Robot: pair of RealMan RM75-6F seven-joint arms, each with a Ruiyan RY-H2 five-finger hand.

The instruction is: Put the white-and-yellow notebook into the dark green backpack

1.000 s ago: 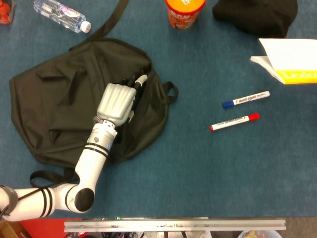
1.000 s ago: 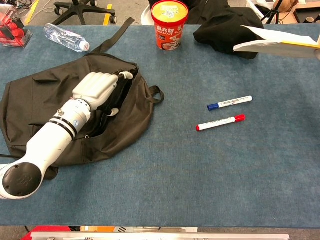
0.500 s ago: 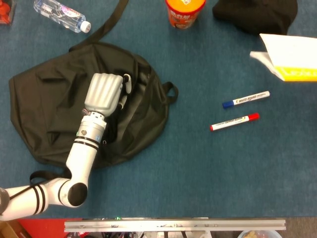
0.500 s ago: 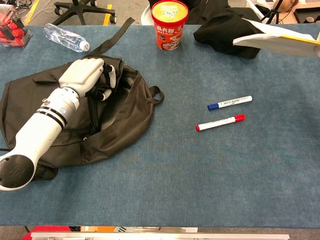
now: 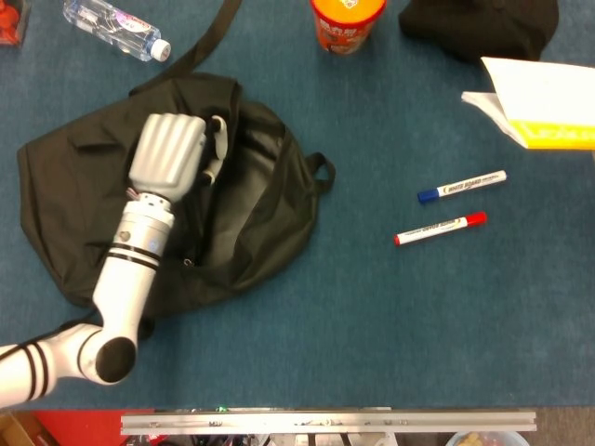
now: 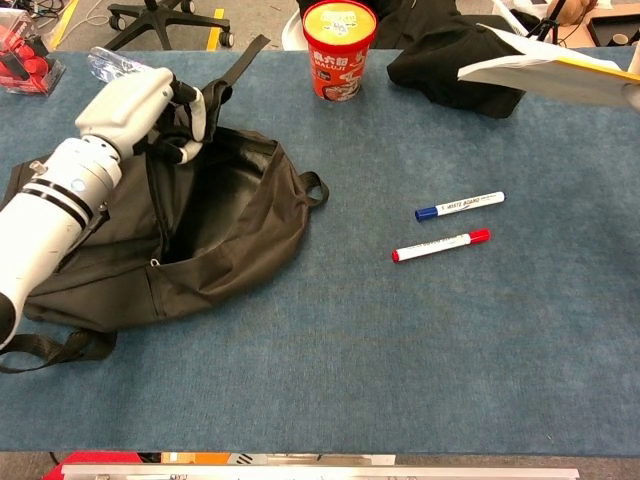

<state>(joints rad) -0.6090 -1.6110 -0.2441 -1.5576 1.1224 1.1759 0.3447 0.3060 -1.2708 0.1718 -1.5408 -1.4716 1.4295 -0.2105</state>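
The dark green backpack (image 5: 260, 232) lies on the left of the blue table. My left hand (image 5: 169, 153) grips the upper edge of its opening and holds it lifted, so in the chest view the backpack (image 6: 235, 215) gapes toward the right under the left hand (image 6: 130, 100). The white-and-yellow notebook (image 5: 544, 107) is at the far right edge. In the chest view the notebook (image 6: 550, 75) hangs above the table, slightly open. Only a pale sliver of my right hand (image 6: 634, 96) shows at its outer end, holding it.
A blue-capped marker (image 5: 462, 186) and a red-capped marker (image 5: 441, 229) lie between backpack and notebook. An orange cup (image 6: 339, 45) and a black cloth (image 6: 450, 50) stand at the back. A water bottle (image 5: 116, 28) lies at the back left.
My left hand has moved up and back-left with the backpack's flap, pulling the opening wide. The notebook has shifted slightly to the left.
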